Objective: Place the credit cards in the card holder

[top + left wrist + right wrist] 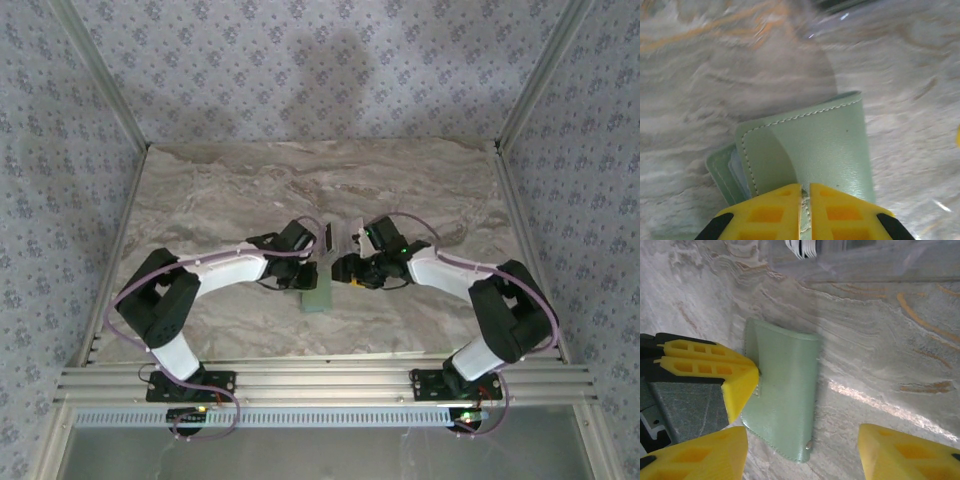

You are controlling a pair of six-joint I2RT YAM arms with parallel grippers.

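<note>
Centrally on the marble-patterned table [220, 200], the card holder [317, 298] is found between the two arm tips, just in front of them. It is seen as a sage-green folded wallet with pale stitching along its edge. In the left wrist view the upper panel is bowed slightly over the lower one, which peeks out at the left with a pale sliver tucked in it. What that sliver is cannot be told.

The left gripper [805, 202] is closed on the near edge of the card holder. Its yellow fingers [772, 215] are pressed together, with only the thin green edge pinched between them. The same pinch is seen from the right wrist camera, where the left fingers meet the holder's long side. Whether the holder is lifted clear of the table cannot be told.

The right gripper [802, 457] is held just beside the holder, with its yellow fingers [695, 455] spread wide. Nothing is gripped between them, and the holder's lower corner lies in the gap.

At the top edge of the right wrist view, thin pale striped edges [802, 246] are seen behind something clear. These are possibly the credit cards, well apart from the holder.
</note>
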